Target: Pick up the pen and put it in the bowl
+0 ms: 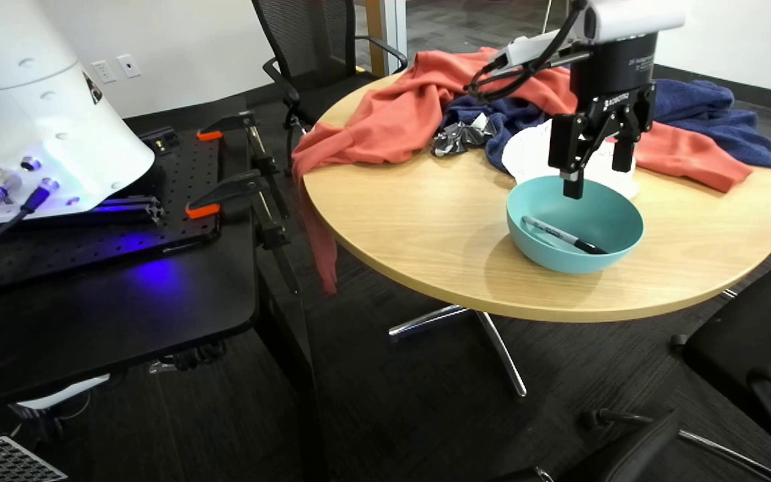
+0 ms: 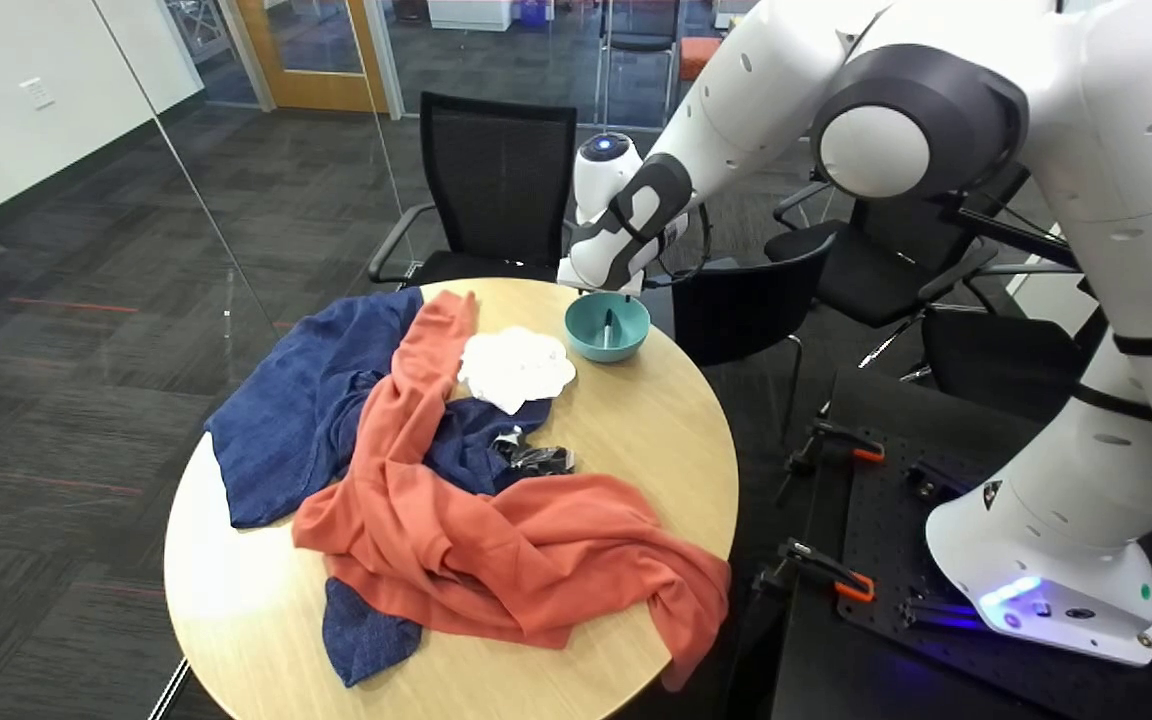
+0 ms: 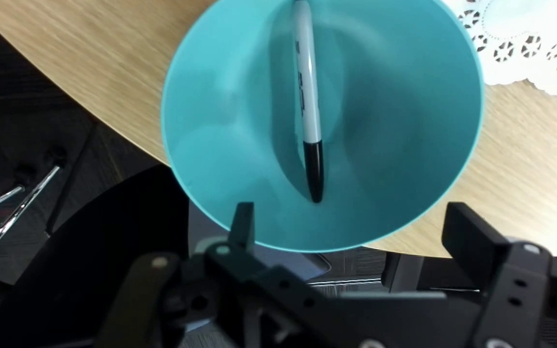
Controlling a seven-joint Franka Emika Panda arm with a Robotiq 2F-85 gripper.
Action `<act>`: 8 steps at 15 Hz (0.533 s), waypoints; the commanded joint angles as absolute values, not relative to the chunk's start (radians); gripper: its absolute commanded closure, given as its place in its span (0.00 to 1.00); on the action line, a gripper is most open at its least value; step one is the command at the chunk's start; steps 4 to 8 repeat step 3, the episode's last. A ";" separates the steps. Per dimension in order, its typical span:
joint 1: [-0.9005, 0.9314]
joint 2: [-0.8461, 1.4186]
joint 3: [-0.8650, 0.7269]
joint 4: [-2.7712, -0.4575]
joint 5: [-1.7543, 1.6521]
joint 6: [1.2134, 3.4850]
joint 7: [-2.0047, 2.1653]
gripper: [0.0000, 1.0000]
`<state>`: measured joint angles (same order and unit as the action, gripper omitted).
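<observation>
The pen (image 1: 561,234), a grey-white marker with a black cap, lies inside the teal bowl (image 1: 543,256) near the round table's edge. The pen (image 3: 307,82) and the bowl (image 3: 418,159) fill much of the wrist view, where the pen's far end is cut off at the top. Both also show in an exterior view, the pen (image 2: 608,328) inside the bowl (image 2: 586,345). My gripper (image 1: 597,178) is above the bowl, with its fingers spread wide and nothing between them. In the wrist view the open gripper (image 3: 348,217) is apart from the pen.
A white paper doily (image 2: 516,367) lies beside the bowl. An orange cloth (image 2: 496,540), a navy cloth (image 2: 306,410) and a crumpled black wrapper (image 2: 541,460) lie on the wooden table (image 1: 412,227). Black chairs (image 1: 753,341) stand around the table.
</observation>
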<state>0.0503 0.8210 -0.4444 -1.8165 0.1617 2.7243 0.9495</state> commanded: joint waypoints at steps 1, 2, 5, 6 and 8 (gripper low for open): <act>0.019 0.802 -0.408 -1.807 0.151 2.687 0.955 0.00; 0.028 0.819 -0.421 -1.812 0.139 2.724 0.963 0.00; 0.025 0.819 -0.415 -1.812 0.141 2.724 0.962 0.00; 0.025 0.819 -0.415 -1.812 0.141 2.724 0.962 0.00; 0.025 0.819 -0.415 -1.812 0.141 2.724 0.962 0.00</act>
